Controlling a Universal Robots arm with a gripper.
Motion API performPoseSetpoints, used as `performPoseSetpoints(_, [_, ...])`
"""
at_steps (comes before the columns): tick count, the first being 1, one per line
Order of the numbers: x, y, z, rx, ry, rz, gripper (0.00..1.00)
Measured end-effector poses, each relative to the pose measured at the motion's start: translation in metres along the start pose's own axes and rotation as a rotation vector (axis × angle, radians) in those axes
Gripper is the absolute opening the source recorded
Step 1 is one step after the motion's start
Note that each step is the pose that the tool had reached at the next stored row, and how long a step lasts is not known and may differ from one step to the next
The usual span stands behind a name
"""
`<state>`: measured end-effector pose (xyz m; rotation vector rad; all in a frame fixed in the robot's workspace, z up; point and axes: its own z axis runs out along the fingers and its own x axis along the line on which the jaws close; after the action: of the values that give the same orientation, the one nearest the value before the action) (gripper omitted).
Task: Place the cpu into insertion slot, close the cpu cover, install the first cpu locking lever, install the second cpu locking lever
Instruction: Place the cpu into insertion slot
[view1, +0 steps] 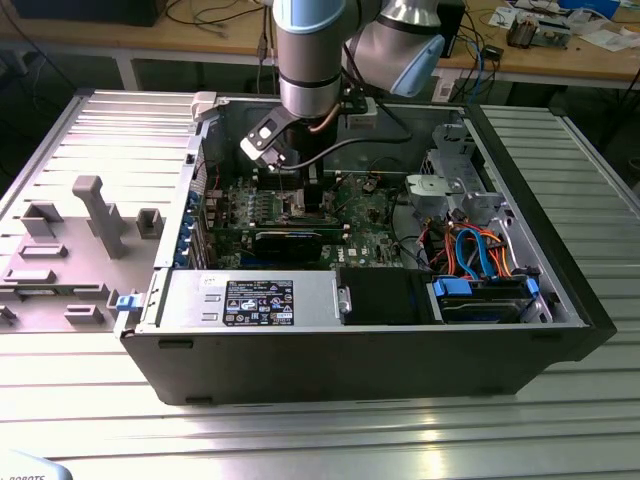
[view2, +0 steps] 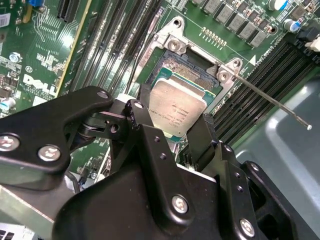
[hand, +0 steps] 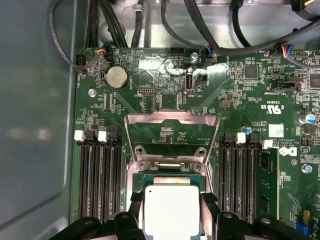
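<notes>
From where I stand, the arm (view1: 310, 60) reaches straight down into the open computer case (view1: 560, 300) lying on its side on the bench (view1: 300, 440), so the board faces up at it.

In the second wrist view the hand (view2: 172, 125) is about half open around the cpu (view2: 176, 102), one black finger pressing on each of two opposite edges. That leaves the silver top and the underside free. The chip sits flat and square over the insertion slot (view2: 190, 70), covering part of its dark centre. I cannot tell whether it is touching the slot.

In the first wrist view the cpu cover (hand: 171, 119) is tipped up on its hinge, away from the socket, which I judge is what leaves the opening clear. A thin locking lever (view2: 270, 100) is swung out to the side, clear of the frame. The memory slots (hand: 97, 180) lie on either side.
</notes>
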<state>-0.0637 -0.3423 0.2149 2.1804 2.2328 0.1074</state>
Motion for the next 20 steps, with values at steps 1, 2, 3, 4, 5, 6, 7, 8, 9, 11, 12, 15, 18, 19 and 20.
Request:
performPoseSetpoints(1, [-0.0001,-0.0006,0.0011,0.0001,-0.0002,0.002,0.54])
performPoseSetpoints(2, [-0.0001,-0.0008,0.0019,0.0,-0.0002,0.002,0.54])
performPoseSetpoints(3, [-0.0005,-0.0009,0.0034,0.0,-0.0002,0.003,0.54])
performPoseSetpoints(4, [-0.0015,-0.0014,0.0066,0.0,-0.0001,0.003,0.54])
performPoseSetpoints(5, [-0.0017,-0.0015,0.0079,0.0,-0.0003,0.003,0.54])
performPoseSetpoints(6, [-0.0018,-0.0017,0.0094,0.0,-0.0002,0.003,0.54])
performPoseSetpoints(7, [-0.0019,-0.0019,0.0106,0.0,-0.0002,0.003,0.54])
performPoseSetpoints(8, [-0.0019,-0.0022,0.0114,-0.0001,-0.0003,0.003,0.54])
performPoseSetpoints(9, [-0.0019,-0.0033,0.0118,0.0,-0.0004,0.003,0.54])
performPoseSetpoints(11, [-0.0019,-0.0041,0.0128,-0.0001,-0.0002,0.003,0.54])
performPoseSetpoints(12, [-0.0019,-0.0041,0.0133,0.0,-0.0002,0.004,0.54])
performPoseSetpoints(15, [-0.0021,-0.0043,0.0153,0.0004,-0.0012,0.007,0.54])
performPoseSetpoints(18, [-0.0017,-0.0045,0.0175,0.0018,-0.0006,0.008,0.54])
performPoseSetpoints(19, [-0.0016,-0.0044,0.0176,0.0015,-0.0002,0.008,0.54])
performPoseSetpoints(20, [-0.0016,-0.0044,0.0176,0.0017,-0.0003,0.008,0.54])
